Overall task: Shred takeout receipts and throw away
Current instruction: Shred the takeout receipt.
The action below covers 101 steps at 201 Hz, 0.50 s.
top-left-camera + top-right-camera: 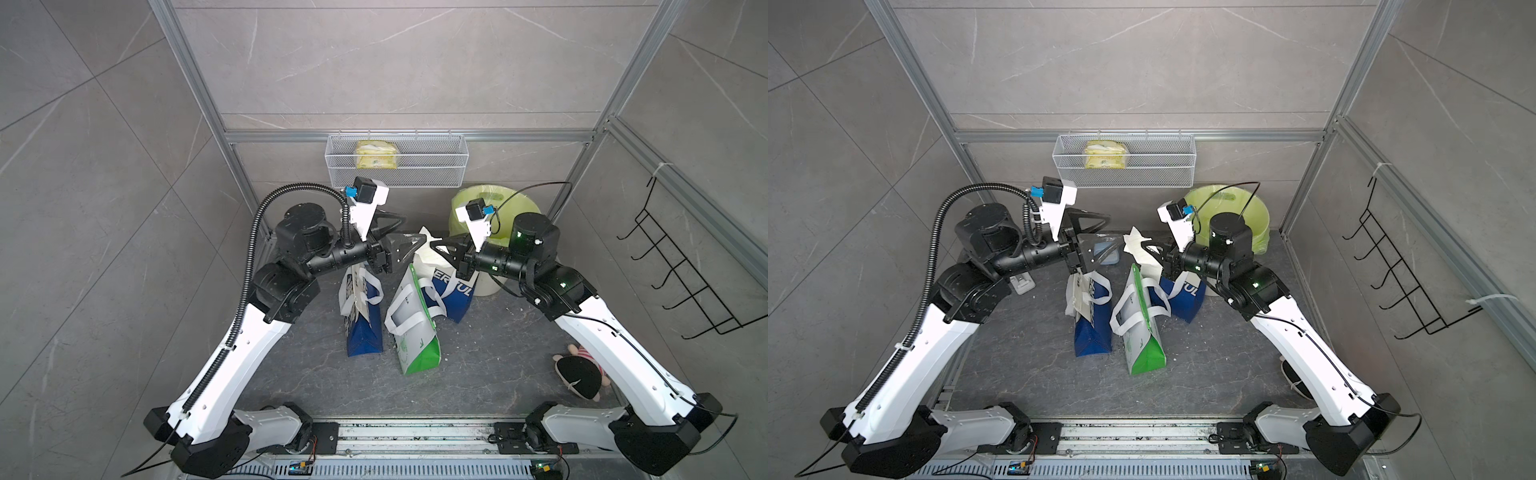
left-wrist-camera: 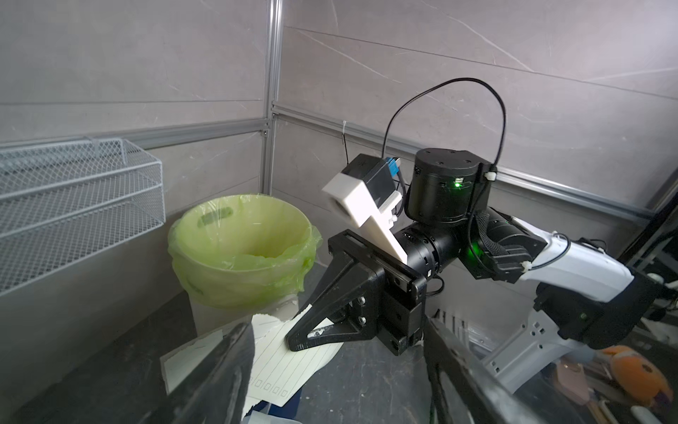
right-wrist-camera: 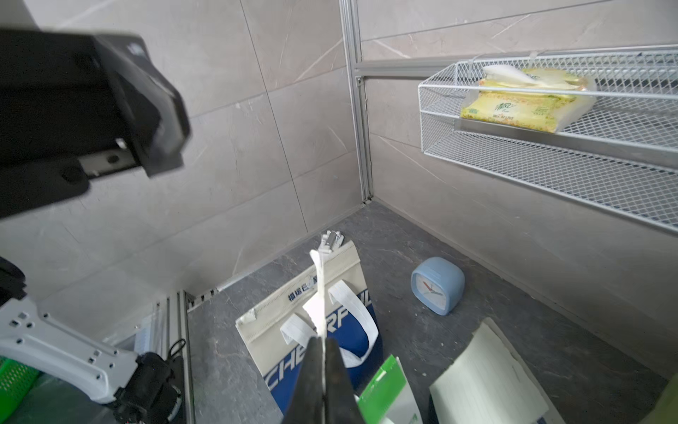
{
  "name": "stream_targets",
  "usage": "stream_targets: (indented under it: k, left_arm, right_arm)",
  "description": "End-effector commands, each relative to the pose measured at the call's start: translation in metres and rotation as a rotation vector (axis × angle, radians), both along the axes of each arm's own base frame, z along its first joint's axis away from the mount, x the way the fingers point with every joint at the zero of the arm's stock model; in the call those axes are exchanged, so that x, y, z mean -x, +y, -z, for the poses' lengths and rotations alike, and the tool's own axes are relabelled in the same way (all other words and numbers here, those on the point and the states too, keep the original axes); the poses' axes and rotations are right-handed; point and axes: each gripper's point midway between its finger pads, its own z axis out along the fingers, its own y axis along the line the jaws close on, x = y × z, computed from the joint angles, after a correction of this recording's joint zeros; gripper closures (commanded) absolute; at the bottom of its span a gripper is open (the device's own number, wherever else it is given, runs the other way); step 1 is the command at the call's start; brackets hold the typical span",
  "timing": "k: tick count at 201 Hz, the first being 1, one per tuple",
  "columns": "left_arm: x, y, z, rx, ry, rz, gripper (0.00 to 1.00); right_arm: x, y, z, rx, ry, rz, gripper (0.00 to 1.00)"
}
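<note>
Near the middle of both top views, the right gripper [image 1: 435, 245] is closed on a white receipt [image 1: 428, 255] above the paper bags [image 1: 415, 336], with the left gripper [image 1: 415, 227] open just beside it; the receipt is not yet in the green-lined bin [image 1: 517, 203] to the right, so I judge most tearing and throwing remain.

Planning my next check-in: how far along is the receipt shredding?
Done: one receipt is free of the paper bags. In hand: the shut right pincer pinches it, while the left pincer stands open alongside. Left: tearing it up and dropping it in the green-lined bin, whose visible inside shows no paper.
</note>
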Motion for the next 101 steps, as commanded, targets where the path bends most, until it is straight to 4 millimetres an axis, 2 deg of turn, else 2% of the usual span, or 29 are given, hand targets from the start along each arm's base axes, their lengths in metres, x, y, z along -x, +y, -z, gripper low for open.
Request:
stream_targets:
  k: [1, 27, 47, 68, 101]
  left_arm:
    - [0.014, 0.001, 0.034, -0.224, -0.102, 0.082, 0.26]
    - [0.018, -0.002, 0.044, -0.315, -0.098, 0.148, 0.29]
    - [0.013, -0.006, 0.053, -0.357, -0.079, 0.165, 0.33]
    - [0.008, -0.011, 0.059, -0.375, -0.080, 0.172, 0.33]
    - [0.009, -0.021, 0.056, -0.356, -0.093, 0.204, 0.28]
  right_arm:
    - [0.015, -0.004, -0.013, 0.080, -0.177, -0.057, 1.00]
    - [0.027, -0.006, -0.019, 0.095, -0.297, -0.098, 1.00]
    - [0.037, -0.007, -0.024, 0.100, -0.363, -0.131, 1.00]
    - [0.046, -0.008, -0.026, 0.111, -0.429, -0.162, 1.00]
    - [0.053, -0.008, -0.028, 0.127, -0.473, -0.188, 1.00]
